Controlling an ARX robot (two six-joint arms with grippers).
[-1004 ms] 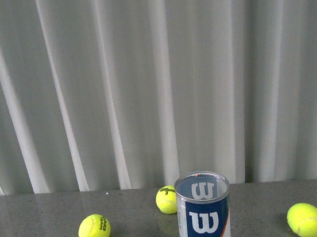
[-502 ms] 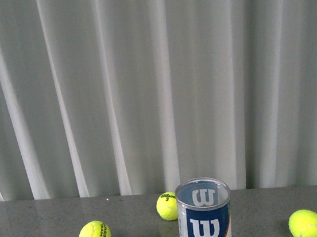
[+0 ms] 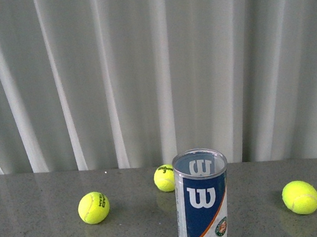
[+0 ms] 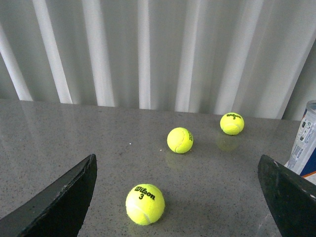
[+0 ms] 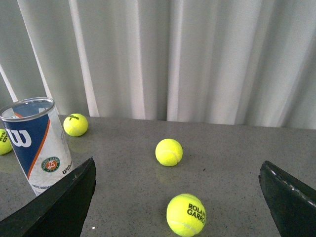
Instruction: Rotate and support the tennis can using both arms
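The tennis can (image 3: 202,202) stands upright on the grey table, open end up, its blue-and-white label with the white W facing me. Neither arm shows in the front view. In the left wrist view the can (image 4: 306,143) sits at the picture's far edge, just beyond one finger of my open left gripper (image 4: 182,197), apart from it. In the right wrist view the can (image 5: 37,143) stands just past one finger (image 5: 59,205) of my open right gripper (image 5: 180,200). Neither gripper holds anything.
Yellow tennis balls lie loose on the table (image 3: 41,196): one left of the can (image 3: 94,208), one behind it (image 3: 165,178), one to the right (image 3: 300,197). A ball (image 4: 144,204) lies between the left fingers, another (image 5: 185,215) between the right fingers. A white curtain (image 3: 152,67) hangs behind.
The front view has tilted down: the can and balls sit higher in the picture and more of the can's label shows. The things on the table have not moved.
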